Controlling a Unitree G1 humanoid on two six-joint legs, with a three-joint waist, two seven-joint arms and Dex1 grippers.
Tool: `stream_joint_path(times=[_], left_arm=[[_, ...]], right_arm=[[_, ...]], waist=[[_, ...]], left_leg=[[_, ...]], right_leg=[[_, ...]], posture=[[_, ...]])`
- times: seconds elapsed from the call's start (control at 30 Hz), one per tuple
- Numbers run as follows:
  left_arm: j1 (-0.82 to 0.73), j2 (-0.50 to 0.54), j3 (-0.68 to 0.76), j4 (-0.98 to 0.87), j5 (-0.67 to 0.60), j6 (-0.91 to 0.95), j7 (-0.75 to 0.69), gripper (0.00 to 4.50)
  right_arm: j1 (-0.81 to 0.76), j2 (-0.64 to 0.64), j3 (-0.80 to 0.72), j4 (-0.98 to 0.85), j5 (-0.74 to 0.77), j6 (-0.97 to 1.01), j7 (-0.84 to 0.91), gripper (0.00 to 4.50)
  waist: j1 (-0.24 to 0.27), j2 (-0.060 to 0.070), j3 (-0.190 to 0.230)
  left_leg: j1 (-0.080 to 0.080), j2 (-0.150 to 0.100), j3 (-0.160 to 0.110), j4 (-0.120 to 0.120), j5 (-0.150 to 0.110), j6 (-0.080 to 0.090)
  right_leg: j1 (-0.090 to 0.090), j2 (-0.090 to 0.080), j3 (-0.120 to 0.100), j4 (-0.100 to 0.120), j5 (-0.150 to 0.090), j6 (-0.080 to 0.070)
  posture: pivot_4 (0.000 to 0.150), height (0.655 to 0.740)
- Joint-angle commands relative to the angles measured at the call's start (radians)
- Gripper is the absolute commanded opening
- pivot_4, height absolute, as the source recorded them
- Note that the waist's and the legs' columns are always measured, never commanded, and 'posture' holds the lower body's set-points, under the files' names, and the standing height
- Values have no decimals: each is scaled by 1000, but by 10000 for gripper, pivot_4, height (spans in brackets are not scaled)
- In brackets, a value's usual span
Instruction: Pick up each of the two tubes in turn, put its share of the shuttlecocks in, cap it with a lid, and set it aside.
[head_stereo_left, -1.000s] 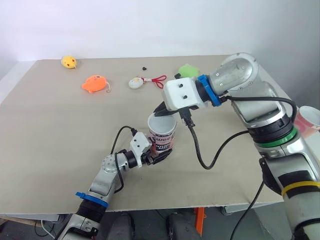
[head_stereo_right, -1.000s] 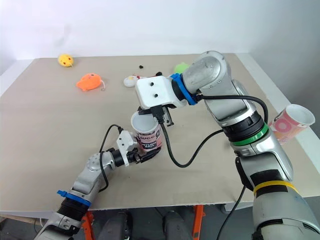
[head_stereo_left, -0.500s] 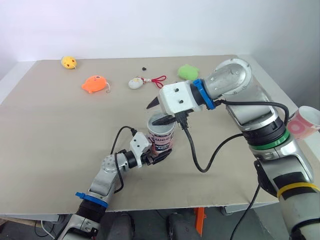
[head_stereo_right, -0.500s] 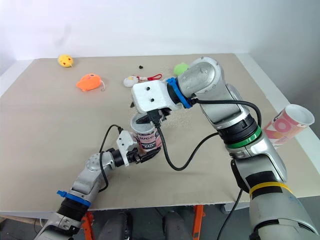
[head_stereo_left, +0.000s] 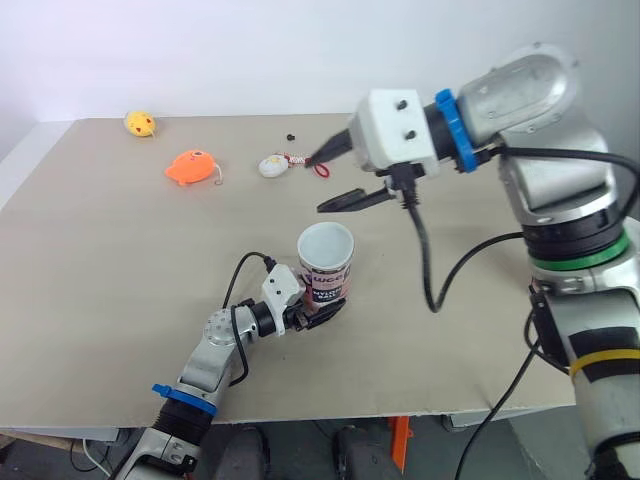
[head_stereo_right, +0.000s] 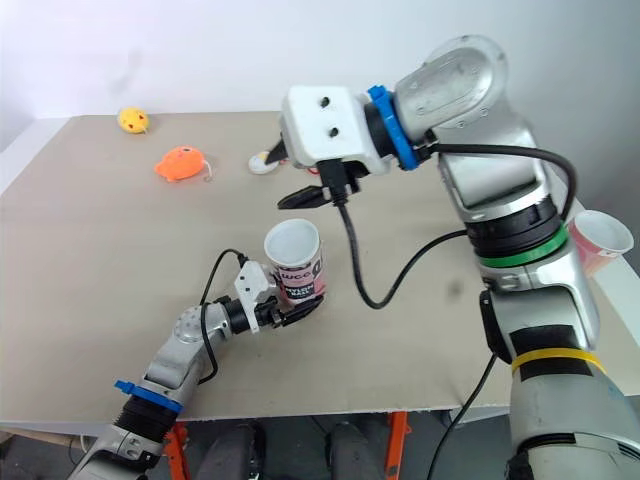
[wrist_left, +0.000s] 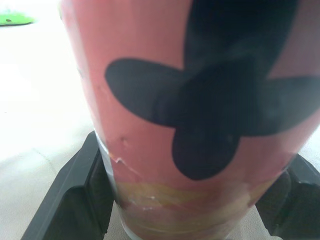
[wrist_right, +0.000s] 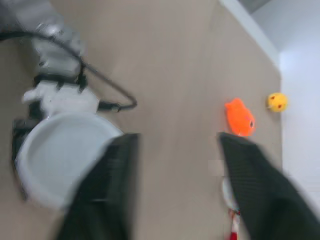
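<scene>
Early, I'd say: left gripper (head_stereo_left: 318, 312) clamps the tube (head_stereo_left: 326, 262) upright on the table (head_stereo_left: 100, 260) near its front edge, uncapped (can't tell what's inside), right gripper (head_stereo_left: 312, 185) spread and empty above it; capping, set-aside and the whole second tube (head_stereo_right: 598, 240) at the right edge remain.

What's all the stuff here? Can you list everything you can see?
tubes: 2, pink with white inside; one upright in the left gripper, one off to the right.
fish toy: 1, orange, far left.
round toy: 1, yellow, far left corner.
corded toy: 1, white, red cord, far middle.
table: 1, beige.
left gripper: black fingers, shut on a tube's base.
right gripper: black fingers, open, above the table.
</scene>
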Motion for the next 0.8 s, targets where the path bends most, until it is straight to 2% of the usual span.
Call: stream_joint_path(times=[0.03, 0.07, 0.1, 0.43, 0.67, 0.8], left_arm=[[20, 4, -16, 56, 11, 30, -2, 32325], [18, 3, -16, 58, 11, 29, -3, 32325], [16, 2, -16, 60, 11, 28, -3, 32325], [11, 0, -18, 67, 9, 27, -8, 32325], [11, -5, -18, 68, 9, 26, -2, 32325], [12, -9, -18, 67, 10, 25, 1, 32325]], right_arm=[[24, -23, 40, -64, -5, -10, 58, 5636], [33, -27, 55, -70, -15, -15, 62, 1514], [44, -28, 73, -73, -31, -25, 62, 643], [116, 4, 216, -27, -174, -108, 47, 643], [178, 49, 267, -12, -192, -91, 72, 643], [208, 61, 275, -8, -206, -82, 81, 643]], waist=[[0, 0, 0], [0, 0, 0], [0, 0, 0], [0, 1, -6], [0, -3, -14], [0, -5, -28]], left_leg=[[0, 0, 0, 0, 0, 0], [1, 0, 0, 0, 0, 0], [1, 0, 0, 0, 0, 0], [2, -1, 0, 0, 0, 0], [17, 0, 1, -3, -1, -1], [20, 0, 1, -5, -3, -2]], right_leg=[[0, 0, 0, 0, 0, 0], [0, 0, 0, 0, 0, 0], [0, 0, 0, 0, 0, -1], [2, -1, 0, 0, 1, 1], [14, -1, 0, 0, -6, -7], [16, -1, 0, 0, -9, -7]], posture=[[1500, 7400], [1500, 7400], [1500, 7400], [1500, 7400], [1500, 7400], [1500, 7400]])
